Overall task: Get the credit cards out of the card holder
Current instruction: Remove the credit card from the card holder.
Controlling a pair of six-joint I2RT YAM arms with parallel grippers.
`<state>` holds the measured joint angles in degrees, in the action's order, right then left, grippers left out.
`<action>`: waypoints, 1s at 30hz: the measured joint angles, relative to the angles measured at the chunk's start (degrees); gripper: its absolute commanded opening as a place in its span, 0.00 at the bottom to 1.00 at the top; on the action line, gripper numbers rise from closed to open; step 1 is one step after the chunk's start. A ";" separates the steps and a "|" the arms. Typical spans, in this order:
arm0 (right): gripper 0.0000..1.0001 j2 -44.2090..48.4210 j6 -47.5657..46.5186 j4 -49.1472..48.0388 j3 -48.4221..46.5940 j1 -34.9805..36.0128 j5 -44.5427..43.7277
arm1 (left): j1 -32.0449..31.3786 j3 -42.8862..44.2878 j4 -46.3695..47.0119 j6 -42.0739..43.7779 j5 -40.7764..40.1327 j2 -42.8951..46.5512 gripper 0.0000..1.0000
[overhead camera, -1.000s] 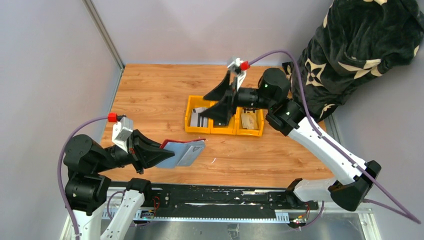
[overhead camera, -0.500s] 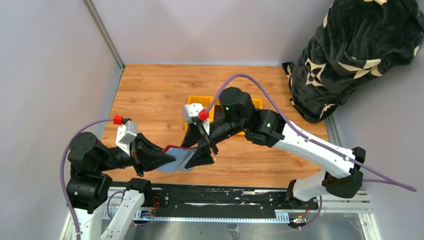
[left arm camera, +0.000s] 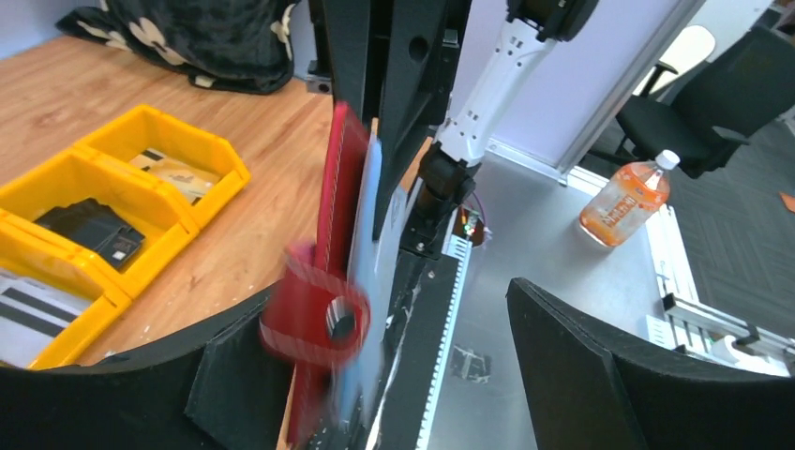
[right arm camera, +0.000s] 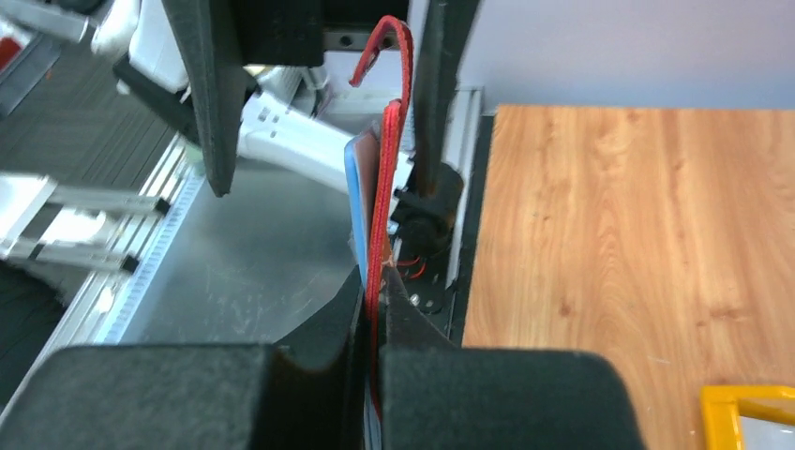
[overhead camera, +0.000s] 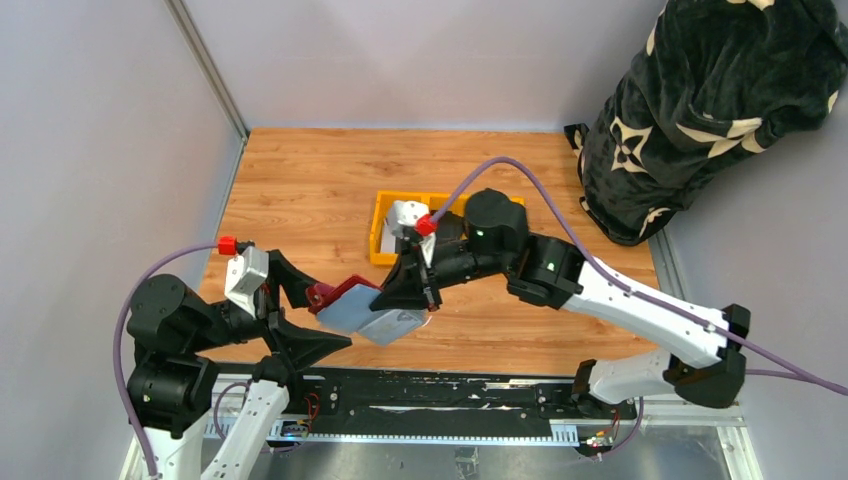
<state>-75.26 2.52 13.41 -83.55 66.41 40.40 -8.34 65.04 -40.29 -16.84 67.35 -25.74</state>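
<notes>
My right claw (overhead camera: 412,300) pinches the dark red card holder (overhead camera: 350,303), lifted over the table's (overhead camera: 300,190) near left part. My left claw (overhead camera: 328,318) is spread wide, the holder's snap end between its fingers.

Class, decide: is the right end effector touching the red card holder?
Touching. The right wrist view shows the right end effector clamped on the card holder, a finger pressed against each side of its red edge.
</notes>
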 measured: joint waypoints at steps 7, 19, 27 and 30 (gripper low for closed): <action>0.00 12.52 15.96 -28.13 20.90 -1.31 -8.87 | 0.00 0.52 0.85 -2.38 -4.11 2.19 0.68; 0.15 11.41 28.63 -47.74 25.66 1.22 -11.26 | 0.00 -0.96 13.60 -13.03 -9.33 3.98 0.00; 0.54 7.98 23.19 -30.82 13.20 1.51 -5.81 | 0.00 1.03 6.64 -5.03 -7.89 2.54 0.00; 0.53 6.75 17.90 -21.22 7.02 1.51 -5.64 | 0.00 2.32 2.40 -0.26 -6.60 1.36 0.00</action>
<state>-68.51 20.43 -7.81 -76.53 67.92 34.76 -8.34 67.35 -37.89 -17.10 60.75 -24.38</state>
